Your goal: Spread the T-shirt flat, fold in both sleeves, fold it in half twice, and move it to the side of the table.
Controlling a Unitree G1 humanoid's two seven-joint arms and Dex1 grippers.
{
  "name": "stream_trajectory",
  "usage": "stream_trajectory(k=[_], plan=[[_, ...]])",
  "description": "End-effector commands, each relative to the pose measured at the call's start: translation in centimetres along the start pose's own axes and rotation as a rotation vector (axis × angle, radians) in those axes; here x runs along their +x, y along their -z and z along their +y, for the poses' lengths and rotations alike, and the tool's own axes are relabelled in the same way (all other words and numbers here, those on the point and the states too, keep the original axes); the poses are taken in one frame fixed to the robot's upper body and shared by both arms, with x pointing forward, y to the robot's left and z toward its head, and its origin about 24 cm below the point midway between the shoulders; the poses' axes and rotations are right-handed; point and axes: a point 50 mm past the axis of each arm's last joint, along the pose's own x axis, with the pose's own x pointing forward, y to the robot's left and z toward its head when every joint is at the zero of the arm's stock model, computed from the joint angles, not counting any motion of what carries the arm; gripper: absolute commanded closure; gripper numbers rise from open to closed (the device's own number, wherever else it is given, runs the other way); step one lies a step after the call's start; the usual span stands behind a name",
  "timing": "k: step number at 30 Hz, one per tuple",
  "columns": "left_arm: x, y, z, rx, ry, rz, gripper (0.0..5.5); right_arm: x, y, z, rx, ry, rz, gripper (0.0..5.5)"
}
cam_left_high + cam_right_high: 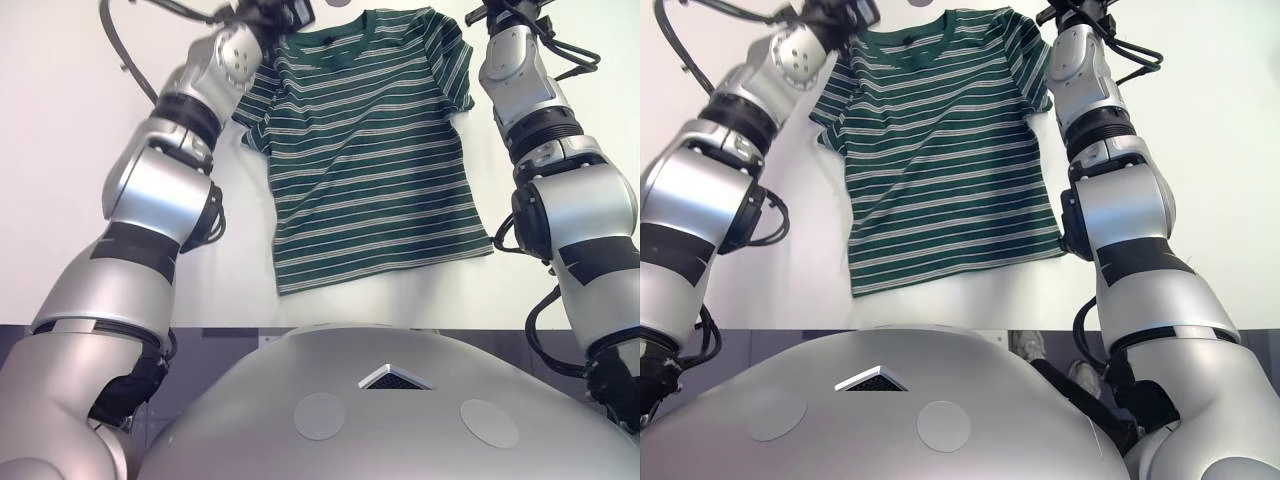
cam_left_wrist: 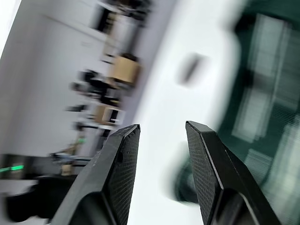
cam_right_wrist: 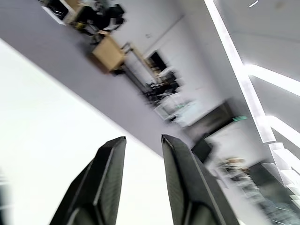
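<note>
A dark green T-shirt [image 1: 370,150] with thin white stripes lies face up on the white table [image 1: 80,150], collar away from me and hem [image 1: 385,262] toward me. Both sleeves stick out; the left sleeve [image 1: 255,125] is slightly bunched. My left arm ends at the shirt's far left shoulder. There the left gripper [image 2: 161,126] is open with nothing between its fingers, and the shirt [image 2: 267,93] lies just beside it. At the far right shoulder, beyond the right sleeve [image 1: 455,60], my right gripper [image 3: 143,138] is open and holds nothing, above bare table.
Bare white tabletop lies on both sides of the shirt, wider on the left. The table's front edge [image 1: 240,325] runs close to me. Past the far edge are a grey floor and distant office furniture [image 3: 110,51].
</note>
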Motion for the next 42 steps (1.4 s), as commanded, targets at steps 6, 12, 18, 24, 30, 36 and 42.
stream_trajectory(k=[6,12,18,24,30,36,42], plan=[[-7.7,3.0,3.7,-0.116,-0.483,-0.066,3.73,-6.1,1.3,2.5,0.109,-0.227,-0.124,4.10],[-8.9,4.6,-3.1,-0.250,-0.211,0.114,3.73,-7.0,1.3,2.7,0.129,-0.204,-0.085,4.10],[-7.9,7.1,-4.1,-0.021,0.040,0.308,3.73,-7.4,0.2,3.6,0.174,-0.206,-0.096,4.10],[-7.4,9.1,-0.6,0.428,0.201,0.347,3.73,-7.2,0.2,3.4,0.186,-0.183,-0.087,4.10],[-7.4,10.7,3.0,0.492,0.111,0.410,3.73,-8.8,3.4,3.2,0.115,-0.262,-0.017,4.10],[-7.4,7.7,8.5,-0.071,-0.300,0.223,3.73,-10.4,5.0,3.4,0.090,-0.231,-0.040,4.10],[-12.2,8.5,1.2,-1.104,-0.419,0.217,2.84,-10.5,2.8,1.2,0.147,-0.059,-0.171,4.10]])
